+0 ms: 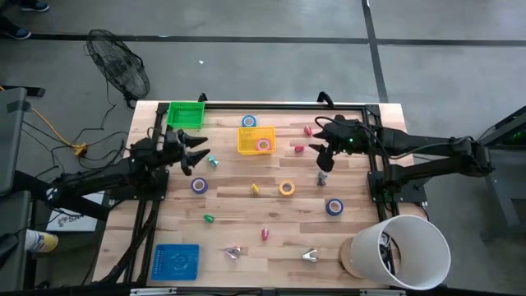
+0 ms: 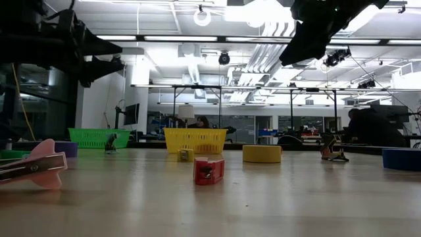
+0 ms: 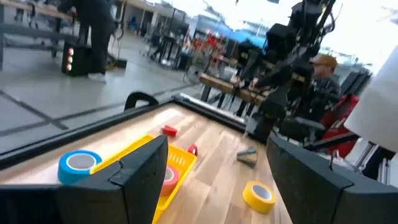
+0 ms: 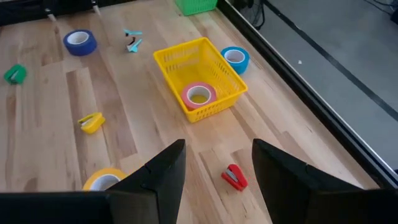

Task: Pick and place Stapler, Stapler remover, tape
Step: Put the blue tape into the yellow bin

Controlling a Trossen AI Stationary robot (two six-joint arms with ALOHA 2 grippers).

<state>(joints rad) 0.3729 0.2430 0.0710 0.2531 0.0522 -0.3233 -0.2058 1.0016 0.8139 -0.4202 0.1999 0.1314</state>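
Tape rolls lie flat on the wooden table: a blue one (image 1: 248, 122) behind the yellow basket (image 1: 245, 149), a pink one (image 4: 199, 95) inside it, a purple-blue one (image 1: 199, 185), a yellow one (image 1: 286, 188) and another blue one (image 1: 334, 206). Small red staplers (image 1: 299, 149) (image 1: 265, 234) and metal staple removers (image 1: 233, 252) (image 1: 309, 256) lie scattered. My left gripper (image 1: 200, 152) hovers open at the table's left, pointing level toward the yellow basket, nothing between its fingers (image 3: 214, 162). My right gripper (image 4: 217, 155) hangs open above a red stapler (image 4: 235, 177), right of the basket.
A green basket (image 1: 185, 113) stands at the far left corner, a blue tray (image 1: 177, 261) at the near left, a white bucket (image 1: 403, 251) at the near right. A small grey object (image 1: 323, 177) lies by my right gripper. Green (image 1: 209, 218) and yellow (image 1: 255, 189) pieces lie mid-table.
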